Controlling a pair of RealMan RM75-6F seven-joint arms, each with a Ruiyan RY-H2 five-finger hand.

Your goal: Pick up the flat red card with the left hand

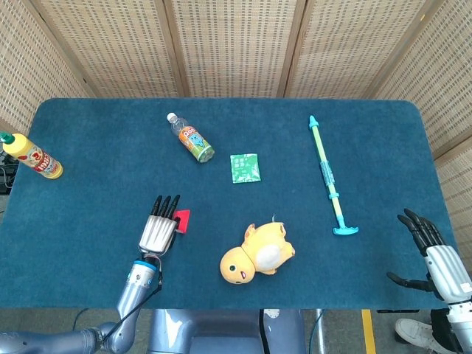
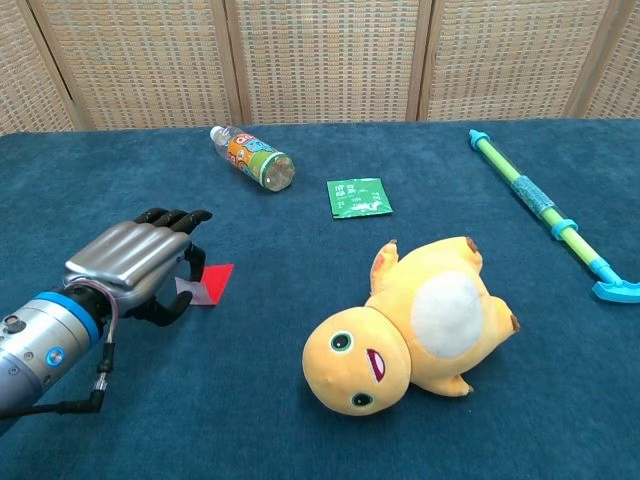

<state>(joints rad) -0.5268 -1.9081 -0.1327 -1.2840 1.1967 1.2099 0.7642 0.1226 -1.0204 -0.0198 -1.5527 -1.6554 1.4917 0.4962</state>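
1. Two views are given, and the head view is taken first. The left hand (image 1: 158, 230) is seen from above with its fingers laid over the left part of the red card (image 1: 181, 218), which is at the near left of the yellow plush toy (image 1: 258, 254). The card is found on the blue table cloth (image 1: 88, 177), or perhaps just lifted; this cannot be told from above. The right hand (image 1: 431, 254) is kept well apart to the right of the plush toy, at the table edge, with fingers spread and nothing held.

2. In the chest view, the left hand (image 2: 140, 262) is seen to the left of the plush toy (image 2: 420, 325). The red card (image 2: 208, 284) appears to be pinched at its left edge between the thumb and the fingers, with its right part tilted down toward the cloth.

3. The grasping step is judged to be in hand: the card is caught, but it is not yet carried clear of the table.

4. For the next move, the pinch should be kept firm and the hand raised straight up, because a thin flat card can slip out easily.
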